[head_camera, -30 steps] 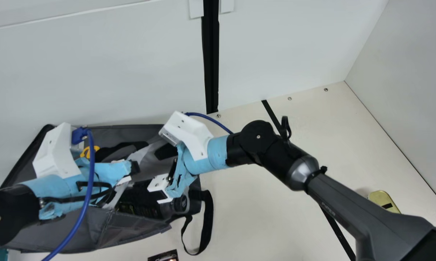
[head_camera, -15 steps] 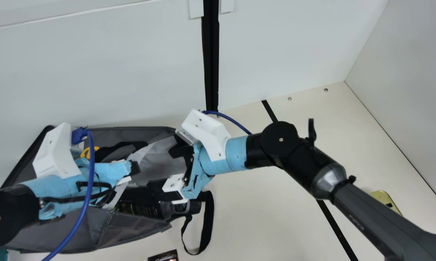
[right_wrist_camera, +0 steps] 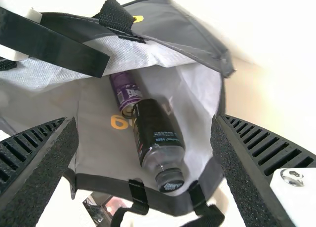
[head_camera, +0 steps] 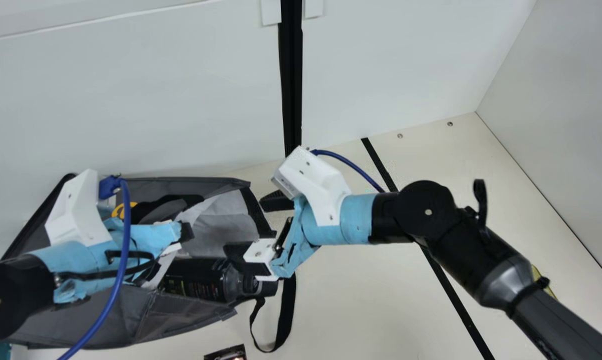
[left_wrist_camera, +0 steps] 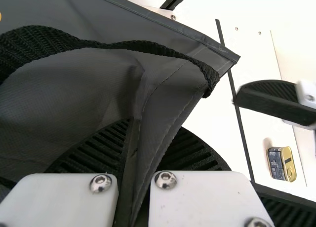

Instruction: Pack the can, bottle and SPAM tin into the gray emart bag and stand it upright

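The gray bag [head_camera: 96,320] lies on its side at the left, its mouth facing right. My left gripper [head_camera: 183,235] is at the bag's upper side; in its wrist view the left gripper [left_wrist_camera: 133,163] is shut on a gray fold of the bag [left_wrist_camera: 168,98]. My right gripper [head_camera: 253,227] stands open just outside the mouth; in its wrist view the right gripper [right_wrist_camera: 144,138] has nothing between its spread fingers. Inside the bag lie the bottle [right_wrist_camera: 158,135], cap toward the mouth, and deeper in, the purple can [right_wrist_camera: 125,91]. The SPAM tin [left_wrist_camera: 282,164] stands on the table at the right.
Black straps [head_camera: 286,310] hang from the bag's mouth onto the table. A small dark printed item [head_camera: 226,353] lies at the near edge. White walls [head_camera: 131,100] rise behind the bag and at the right.
My right gripper has moved right, out of the bag's mouth, and the bottle lies inside, more exposed. The mouth's upper edge has sagged slightly. My left arm has kept still.
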{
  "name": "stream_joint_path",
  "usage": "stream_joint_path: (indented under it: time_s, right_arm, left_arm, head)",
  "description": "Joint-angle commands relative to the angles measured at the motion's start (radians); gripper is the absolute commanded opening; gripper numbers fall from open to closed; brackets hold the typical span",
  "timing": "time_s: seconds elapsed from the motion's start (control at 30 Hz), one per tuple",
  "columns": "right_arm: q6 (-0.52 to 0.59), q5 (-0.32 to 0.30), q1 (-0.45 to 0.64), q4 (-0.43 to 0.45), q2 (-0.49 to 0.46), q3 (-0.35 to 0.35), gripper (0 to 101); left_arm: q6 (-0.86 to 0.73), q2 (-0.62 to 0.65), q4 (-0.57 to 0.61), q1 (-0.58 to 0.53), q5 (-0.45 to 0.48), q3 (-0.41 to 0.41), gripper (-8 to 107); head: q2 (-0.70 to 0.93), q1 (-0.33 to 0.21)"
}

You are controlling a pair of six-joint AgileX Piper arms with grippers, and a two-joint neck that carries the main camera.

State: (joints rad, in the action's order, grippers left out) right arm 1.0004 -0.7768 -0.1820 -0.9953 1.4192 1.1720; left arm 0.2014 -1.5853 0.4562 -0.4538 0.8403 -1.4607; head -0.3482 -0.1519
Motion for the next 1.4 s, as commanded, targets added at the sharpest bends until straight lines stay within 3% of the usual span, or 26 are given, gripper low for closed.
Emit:
stream_joint_path:
  time_s: [0.0, 0.43, 0.93, 1.37]
  right_arm:
    - [-0.031, 0.009, 0.006, 0.025, -0.028, -0.007, 95]
    - [-0.212, 0.023, 0.078, 0.186, -0.186, -0.038, 95]
    - [-0.403, -0.019, 0.181, 0.445, -0.34, -0.024, 95]
    - [-0.523, -0.068, 0.243, 0.672, -0.42, 0.006, 95]
  left_arm:
    - [0.0, 0.0, 0.0, 0.0, 0.0, 0.0, -8]
    - [0.0, 0.0, 0.0, 0.0, 0.0, 0.0, -8]
    - [0.0, 0.0, 0.0, 0.0, 0.0, 0.0, -8]
    - [0.0, 0.0, 0.0, 0.0, 0.0, 0.0, -8]
  head:
    - [-0.001, -0.023]
    - [-0.001, -0.023]
    - [-0.001, -0.023]
    - [-0.001, -0.023]
